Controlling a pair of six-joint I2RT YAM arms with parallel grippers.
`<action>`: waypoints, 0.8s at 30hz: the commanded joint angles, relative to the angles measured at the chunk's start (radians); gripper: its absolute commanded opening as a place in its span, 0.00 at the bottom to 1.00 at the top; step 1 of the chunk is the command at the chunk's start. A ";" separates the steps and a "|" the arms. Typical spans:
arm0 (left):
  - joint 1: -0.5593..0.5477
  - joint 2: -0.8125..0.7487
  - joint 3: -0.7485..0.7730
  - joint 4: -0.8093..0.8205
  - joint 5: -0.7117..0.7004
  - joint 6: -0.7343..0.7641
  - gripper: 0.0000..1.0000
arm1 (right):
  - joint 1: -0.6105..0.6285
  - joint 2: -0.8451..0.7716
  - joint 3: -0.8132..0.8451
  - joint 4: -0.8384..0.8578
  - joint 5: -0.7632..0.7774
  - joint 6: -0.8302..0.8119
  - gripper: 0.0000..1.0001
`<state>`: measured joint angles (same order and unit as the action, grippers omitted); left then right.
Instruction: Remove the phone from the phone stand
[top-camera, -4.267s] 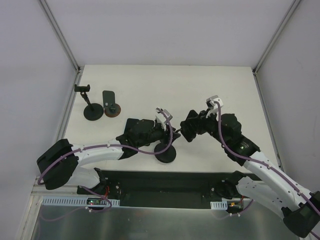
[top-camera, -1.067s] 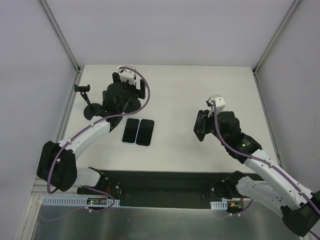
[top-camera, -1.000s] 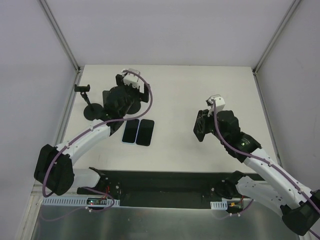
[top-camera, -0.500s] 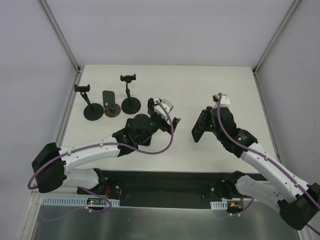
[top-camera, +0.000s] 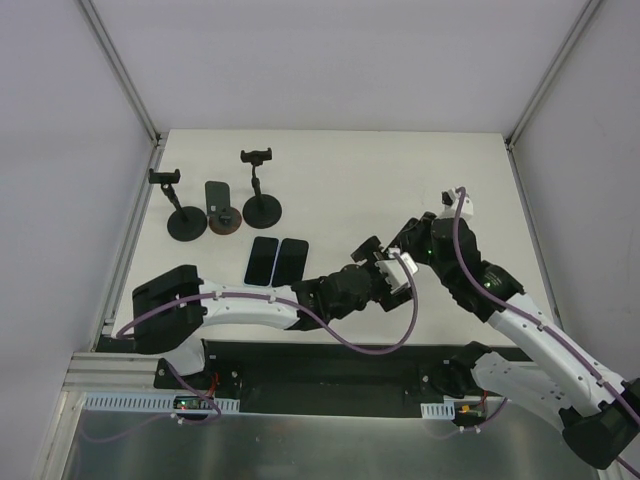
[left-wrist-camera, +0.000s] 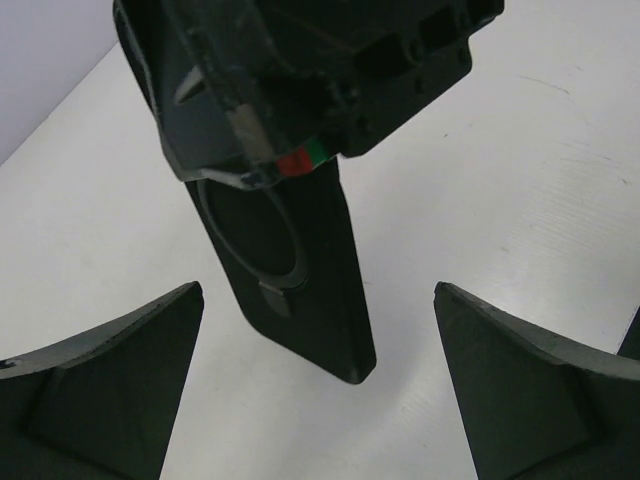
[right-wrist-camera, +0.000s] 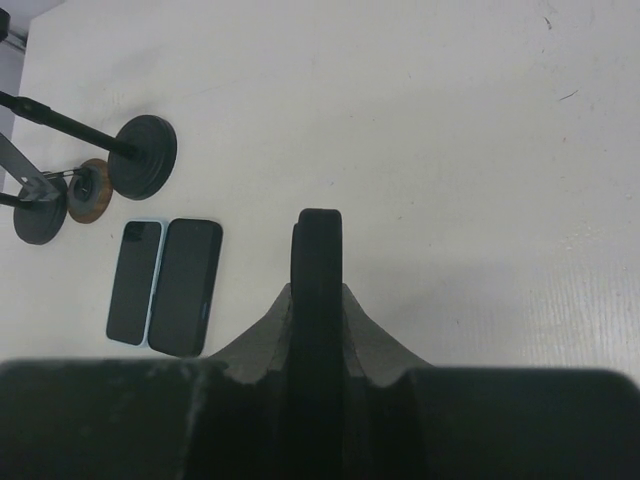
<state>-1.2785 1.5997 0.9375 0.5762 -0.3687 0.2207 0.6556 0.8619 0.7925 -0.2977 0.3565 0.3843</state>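
A black phone (left-wrist-camera: 290, 270) hangs above the table, and my right gripper (right-wrist-camera: 318, 290) is shut on it. It shows edge-on in the right wrist view (right-wrist-camera: 318, 250). My left gripper (left-wrist-camera: 318, 292) is open, with its fingers (left-wrist-camera: 110, 390) on either side of the phone's lower end, not touching. From above, both grippers meet right of centre: left (top-camera: 385, 257), right (top-camera: 412, 242). Another dark phone (top-camera: 216, 194) leans on a brown-based phone stand (top-camera: 226, 223) at the back left.
Two phones (top-camera: 262, 261) (top-camera: 292, 263) lie flat side by side left of centre, also in the right wrist view (right-wrist-camera: 187, 285). Two black stands with bare clamps (top-camera: 180, 215) (top-camera: 261, 205) flank the brown one.
My left arm left the stands at the back left and swung across to the right gripper, still open. The right gripper turned the phone and shifted slightly right.
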 joint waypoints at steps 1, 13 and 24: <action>-0.030 0.054 0.076 0.089 -0.122 0.066 0.97 | -0.005 -0.050 -0.006 0.071 0.010 0.060 0.01; -0.068 0.169 0.133 0.142 -0.329 0.189 0.84 | -0.005 -0.097 -0.030 0.077 0.015 0.084 0.01; -0.068 0.167 0.116 0.143 -0.328 0.164 0.44 | -0.005 -0.112 -0.044 0.088 0.012 0.097 0.02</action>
<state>-1.3422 1.7794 1.0336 0.6724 -0.6640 0.3832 0.6556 0.7879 0.7399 -0.2787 0.3576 0.4629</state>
